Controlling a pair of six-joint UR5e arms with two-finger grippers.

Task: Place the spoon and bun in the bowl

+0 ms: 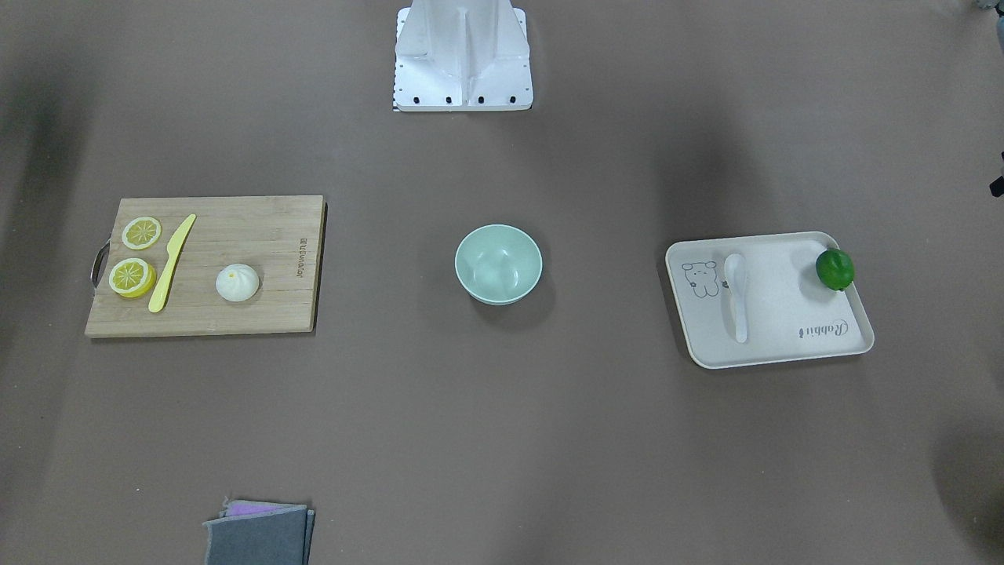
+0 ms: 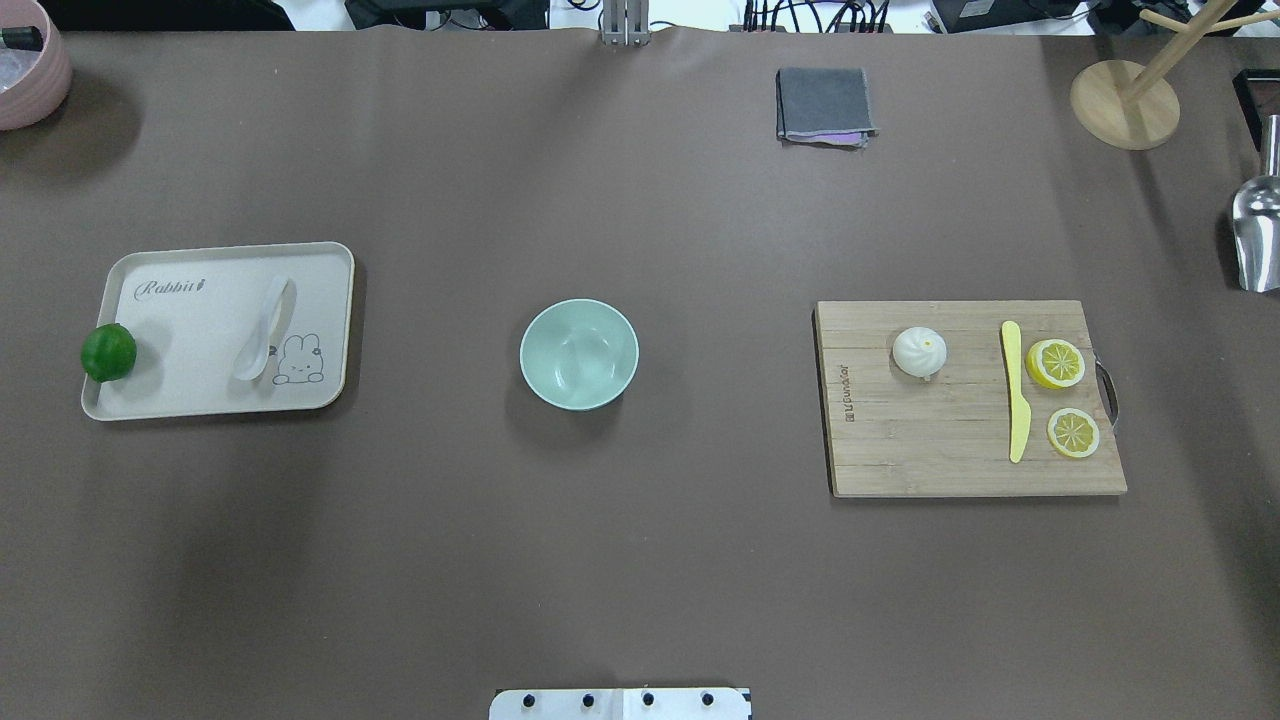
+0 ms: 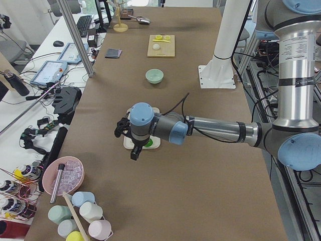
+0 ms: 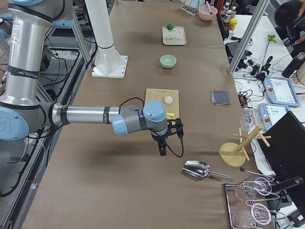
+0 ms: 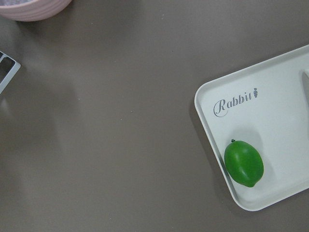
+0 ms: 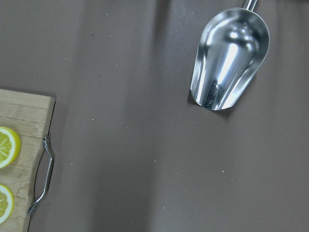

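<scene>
Mint-green and plain, one bowl (image 2: 579,354) stands alone on the brown table, with nothing in it. One white spoon (image 2: 262,328) lies on the single beige tray (image 2: 200,385) on the robot's left of the bowl, well apart from it, with its scoop just beside the printed rabbit. One white bun (image 2: 919,352) sits on the single wooden cutting board (image 2: 930,450) on the robot's right of the bowl, also well apart from it.

The board also carries one yellow knife (image 2: 1015,390) and two lemon slices (image 2: 1056,363), both farther from the bowl than the bun. One green lime (image 2: 108,352) rests at the tray's end away from the bowl. One folded grey cloth (image 2: 824,105) lies beyond the bowl, towards the operators' side. One metal scoop (image 6: 229,58) lies farther from the bowl than the board.

The left gripper (image 3: 133,148) hangs above the table past the tray's outer end, so the spoon lies between it and the bowl. The right gripper (image 4: 163,145) hangs past the board's handle end, with the bun between it and the bowl.

Both grippers show only as small dark shapes in the side views, so I cannot tell whether either is open or closed. The left wrist view catches only a sliver of the spoon at its edge. The right wrist view cuts the board to one corner and part of each slice.
</scene>
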